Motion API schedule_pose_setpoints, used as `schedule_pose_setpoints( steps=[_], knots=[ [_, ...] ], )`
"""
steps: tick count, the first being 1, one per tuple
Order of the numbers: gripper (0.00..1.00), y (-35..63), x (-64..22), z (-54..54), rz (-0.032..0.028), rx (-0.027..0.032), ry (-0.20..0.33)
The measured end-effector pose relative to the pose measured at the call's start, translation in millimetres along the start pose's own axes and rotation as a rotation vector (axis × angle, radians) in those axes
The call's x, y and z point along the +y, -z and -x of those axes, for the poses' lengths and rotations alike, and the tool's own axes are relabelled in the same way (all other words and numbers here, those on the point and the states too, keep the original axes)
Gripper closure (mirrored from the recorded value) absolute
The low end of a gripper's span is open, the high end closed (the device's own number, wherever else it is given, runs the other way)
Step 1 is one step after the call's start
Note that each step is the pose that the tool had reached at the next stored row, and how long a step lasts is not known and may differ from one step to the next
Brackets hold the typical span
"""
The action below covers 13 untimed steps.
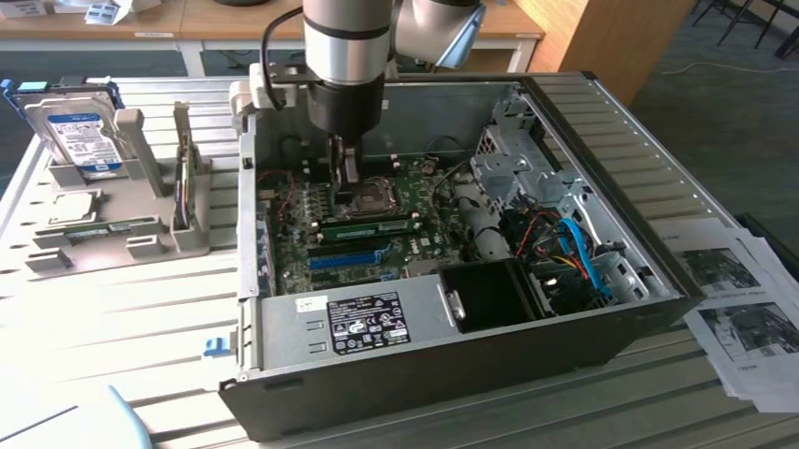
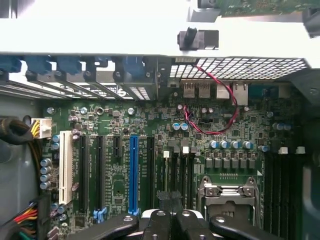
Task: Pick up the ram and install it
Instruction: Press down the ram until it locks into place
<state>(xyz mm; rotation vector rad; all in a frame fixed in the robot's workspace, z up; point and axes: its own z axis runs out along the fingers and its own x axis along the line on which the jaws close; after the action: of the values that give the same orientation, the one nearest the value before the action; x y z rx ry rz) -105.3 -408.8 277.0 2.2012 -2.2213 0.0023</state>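
The ram (image 1: pixel 370 225), a narrow green stick with a white label, stands on edge in a slot of the motherboard (image 1: pixel 299 262), just on the near side of the silver CPU socket (image 1: pixel 374 195). My gripper (image 1: pixel 355 192) reaches down into the open computer case (image 1: pixel 600 309) and hangs right over the ram's end on the exterior view's left. In the wrist view its black fingertips (image 2: pixel 159 222) are pressed together, so the gripper (image 2: pixel 170 220) is shut with nothing between them. It sits above the row of memory slots (image 2: pixel 176 172) beside the socket (image 2: pixel 230 200). Whether it touches the ram I cannot tell.
A blue-labelled hard drive (image 1: pixel 78 136) stands in a grey holder (image 1: pixel 112 234) on the exterior view's left. Printed sheets (image 1: pixel 739 299) lie right of the case. Inside are the power supply (image 1: pixel 362 318), a cable bundle (image 1: pixel 568 248), a blue card slot (image 2: pixel 133 170) and red wires (image 2: pixel 220 122).
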Motion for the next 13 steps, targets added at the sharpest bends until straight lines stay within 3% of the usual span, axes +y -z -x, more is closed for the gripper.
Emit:
schedule_pose_setpoints(
  steps=[13],
  knots=[
    [0.91, 22.2, -0.6, -0.2, 0.0002, 0.0, 0.0]
  ],
)
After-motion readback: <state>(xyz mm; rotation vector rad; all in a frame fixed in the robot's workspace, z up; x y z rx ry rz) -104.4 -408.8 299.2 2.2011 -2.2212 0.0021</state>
